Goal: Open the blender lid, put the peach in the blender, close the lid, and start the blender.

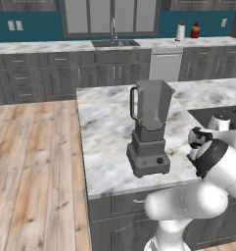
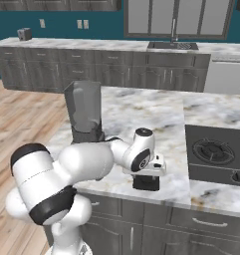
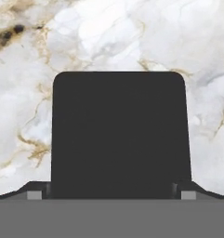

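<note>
The blender lid (image 3: pixel 119 132) lies flat on the marble surface (image 3: pixel 108 37), broad face up, directly beneath the gripper (image 2: pixel 145 183), whose jaws stand wide open around it. The blender (image 1: pixel 149 128) stands upright nearby, jar uncovered, handle facing the kitchen's wooden floor (image 1: pixel 31 162).

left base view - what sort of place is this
A rendered home kitchen, it seems: a sink with faucet in the back counter, grey cabinets under it, and a blender on a marble-topped island with a stovetop.

One blender (image 1: pixel 150 132), one blender lid (image 3: pixel 119 135), one sink (image 1: pixel 115 43) — two bottles (image 1: pixel 187 31), one stovetop (image 2: pixel 217 155)
</note>
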